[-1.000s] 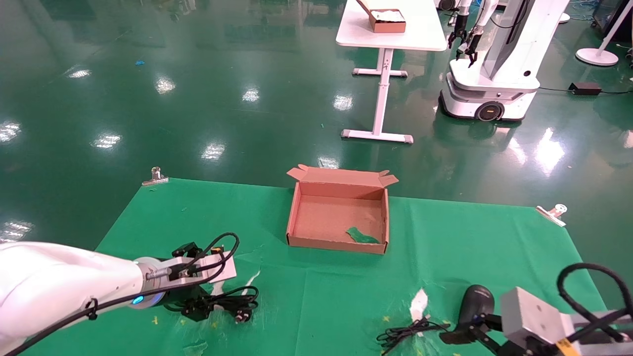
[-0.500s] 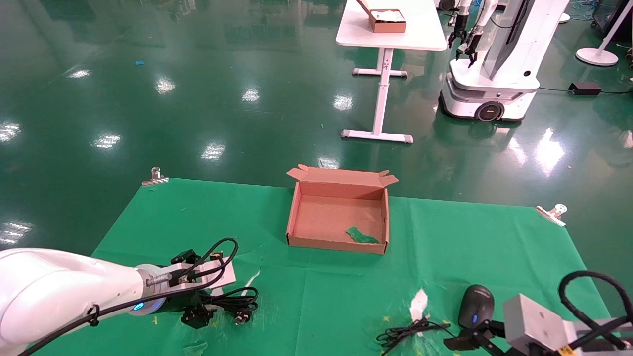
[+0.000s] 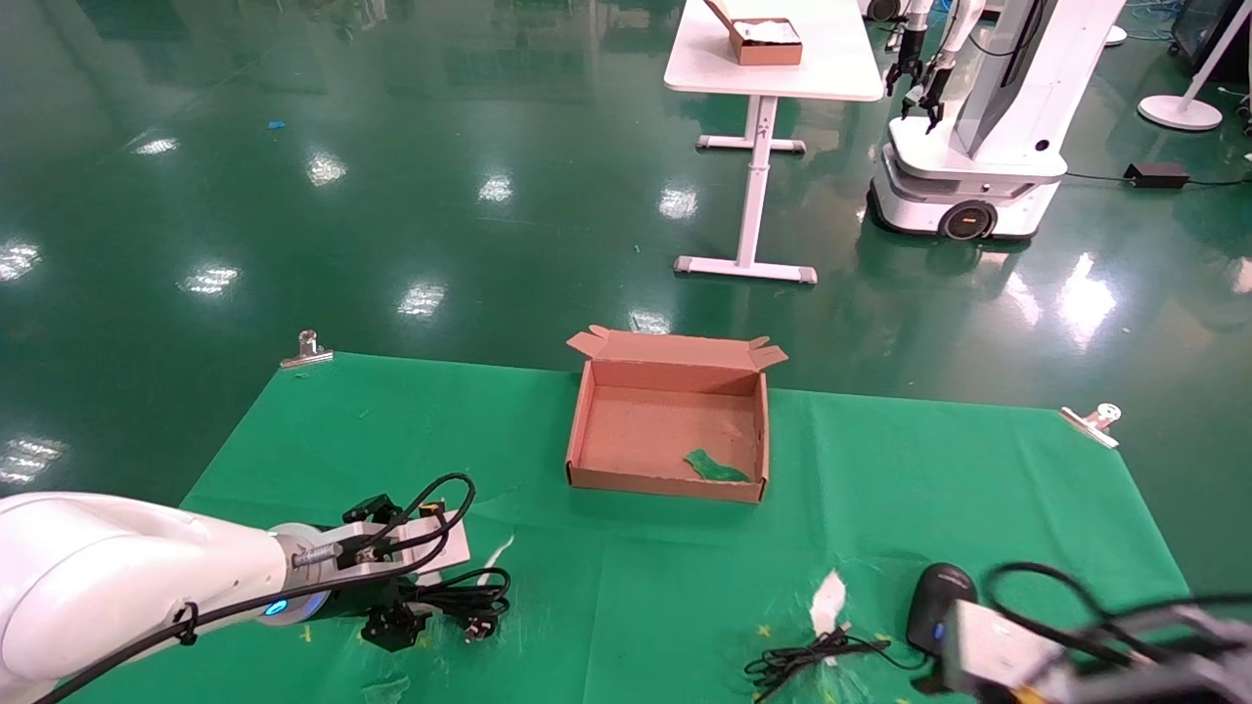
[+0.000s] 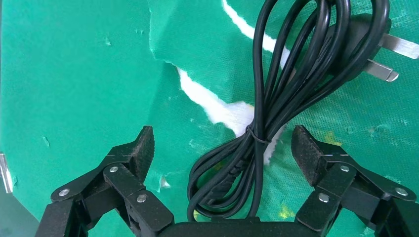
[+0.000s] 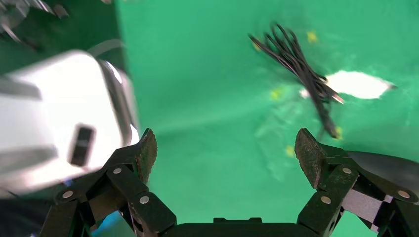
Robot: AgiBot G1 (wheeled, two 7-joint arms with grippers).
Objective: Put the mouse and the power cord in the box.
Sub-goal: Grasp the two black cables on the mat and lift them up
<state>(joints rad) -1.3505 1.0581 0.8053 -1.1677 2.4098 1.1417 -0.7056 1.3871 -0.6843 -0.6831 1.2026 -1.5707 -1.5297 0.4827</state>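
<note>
Head view: left gripper is hiding part of the power cord.
Left fingers: spreading, straddling the cord.
Right gripper: fingers spreading; mouse partly covered.

We are reaching our left arm in from the near left edge, its white forearm lying low and angled toward the middle. Our left gripper is pointing downward with its two black fingers spread wide apart. Our right arm is sitting at the near right corner, blurred. Our right gripper is also holding its fingers spread wide, gripping nothing.
</note>
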